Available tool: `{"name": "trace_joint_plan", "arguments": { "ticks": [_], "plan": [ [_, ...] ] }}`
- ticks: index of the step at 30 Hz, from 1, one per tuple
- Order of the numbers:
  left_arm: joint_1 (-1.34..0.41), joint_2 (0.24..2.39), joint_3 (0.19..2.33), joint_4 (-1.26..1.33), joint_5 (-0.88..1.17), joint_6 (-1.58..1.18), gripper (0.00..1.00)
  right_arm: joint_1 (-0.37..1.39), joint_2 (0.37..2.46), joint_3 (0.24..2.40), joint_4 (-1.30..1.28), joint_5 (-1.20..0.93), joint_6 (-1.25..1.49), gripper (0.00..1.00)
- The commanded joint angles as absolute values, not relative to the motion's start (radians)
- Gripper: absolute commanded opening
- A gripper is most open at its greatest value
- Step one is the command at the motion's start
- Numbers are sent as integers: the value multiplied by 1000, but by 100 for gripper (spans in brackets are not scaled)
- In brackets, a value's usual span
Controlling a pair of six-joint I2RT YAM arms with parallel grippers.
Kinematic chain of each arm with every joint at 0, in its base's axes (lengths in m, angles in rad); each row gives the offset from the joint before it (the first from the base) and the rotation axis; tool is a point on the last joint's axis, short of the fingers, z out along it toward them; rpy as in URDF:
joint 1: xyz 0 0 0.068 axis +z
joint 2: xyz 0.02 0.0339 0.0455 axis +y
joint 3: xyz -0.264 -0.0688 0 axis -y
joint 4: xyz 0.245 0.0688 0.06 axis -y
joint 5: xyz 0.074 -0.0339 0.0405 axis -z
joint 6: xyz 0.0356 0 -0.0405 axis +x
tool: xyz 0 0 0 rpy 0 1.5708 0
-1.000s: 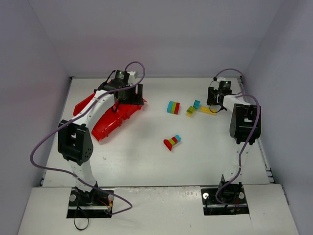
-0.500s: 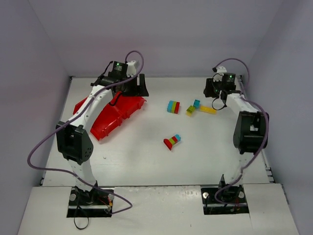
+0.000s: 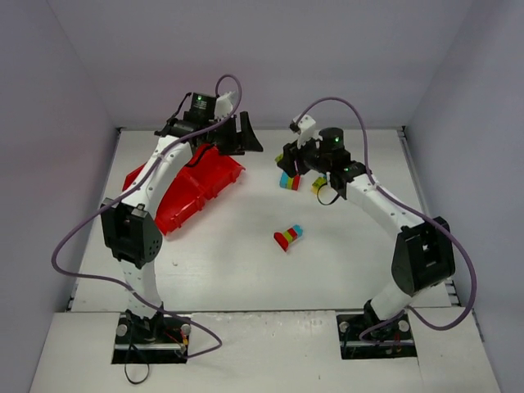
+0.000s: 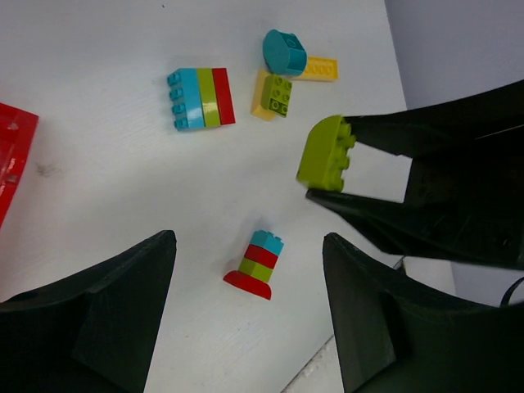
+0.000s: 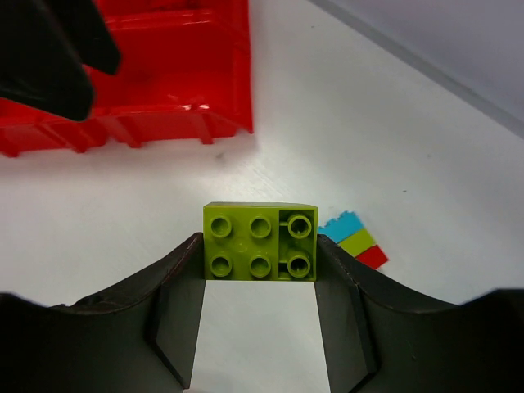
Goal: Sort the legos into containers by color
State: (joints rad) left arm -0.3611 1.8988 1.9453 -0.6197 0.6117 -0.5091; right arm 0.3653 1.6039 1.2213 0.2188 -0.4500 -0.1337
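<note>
Over the far middle of the table (image 3: 246, 270), my R gripper (image 5: 260, 246) pinches a lime green brick (image 5: 246, 237) by two opposite sides, studs facing the wrist cam. Below it, just to the R, lies a teal-lime-red block (image 3: 290, 179). My L gripper (image 3: 244, 135) hangs w/ fingers spread wide & nothing between them, near the far R corner of the red tray (image 3: 192, 192). The tray sits on the L side of the table, and I can't tell what's in its compartments. A small stack w/ a red base (image 4: 257, 264) lies nearer the middle, apart from the rest. Farther R, close together: a teal piece (image 4: 284, 51), a flat yellow bar (image 4: 319, 69), and a lime-on-yellow pair (image 4: 274, 94)
</note>
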Motion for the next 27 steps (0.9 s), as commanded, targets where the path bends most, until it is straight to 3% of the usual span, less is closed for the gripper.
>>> {"name": "trace_joint_plan", "arguments": {
  "ticks": [1,18,27],
  "plan": [
    [-370,1881,1987,-551,701,-574,66,402,1534,1226,270,-485,-149,0],
    [-399,1898,1881,-457,818,-653,65,502,1529,1239,275,-515,-144,1],
    [-402,1893,1836,-482,851,-626,52,503,1525,1229,288,-522,-133,1]
  ]
}}
